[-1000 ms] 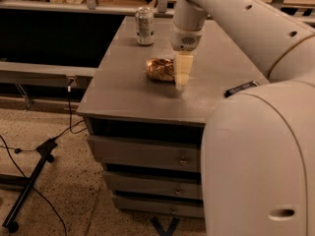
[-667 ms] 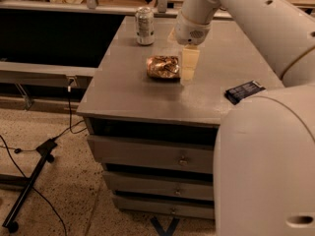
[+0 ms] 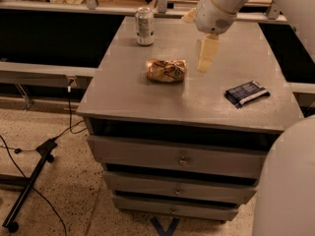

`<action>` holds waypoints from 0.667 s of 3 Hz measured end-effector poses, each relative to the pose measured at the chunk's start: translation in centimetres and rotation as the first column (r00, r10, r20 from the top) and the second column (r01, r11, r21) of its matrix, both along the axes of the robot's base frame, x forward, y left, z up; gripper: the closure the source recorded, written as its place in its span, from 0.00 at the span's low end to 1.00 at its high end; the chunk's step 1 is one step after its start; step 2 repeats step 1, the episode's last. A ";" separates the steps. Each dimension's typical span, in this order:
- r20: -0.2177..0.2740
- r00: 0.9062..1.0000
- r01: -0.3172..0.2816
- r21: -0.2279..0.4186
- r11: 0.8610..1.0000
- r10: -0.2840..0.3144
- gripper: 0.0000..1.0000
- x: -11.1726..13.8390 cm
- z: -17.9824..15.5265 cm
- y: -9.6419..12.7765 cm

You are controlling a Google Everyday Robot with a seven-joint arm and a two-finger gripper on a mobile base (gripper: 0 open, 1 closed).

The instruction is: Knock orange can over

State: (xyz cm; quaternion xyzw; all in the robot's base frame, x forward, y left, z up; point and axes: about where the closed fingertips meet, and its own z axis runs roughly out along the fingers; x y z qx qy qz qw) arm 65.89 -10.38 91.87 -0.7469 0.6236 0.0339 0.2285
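The orange can [image 3: 166,70], dented and orange-gold with whitish and dark marks, lies on its side near the middle of the grey table [image 3: 147,107]. My gripper [image 3: 204,65] hangs from the white arm to the right of the can. It is a short gap away from the can, well above the tabletop, and not touching it.
A silver-white can [image 3: 144,26] stands upright at the table's back left. A dark blue packet [image 3: 247,93] lies at the right front. The table has drawers [image 3: 182,159] below. A black stand and cables [image 3: 34,166] are on the floor at left. Shelving runs behind.
My gripper has moved right and lifted a little away from the orange can, which it was right beside. The can lies on its side as before.
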 end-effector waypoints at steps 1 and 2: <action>0.000 1.000 0.000 0.000 1.000 0.000 0.00 0.0 0.0 0.0; 0.000 1.000 0.000 0.000 1.000 0.000 0.00 0.0 0.0 0.0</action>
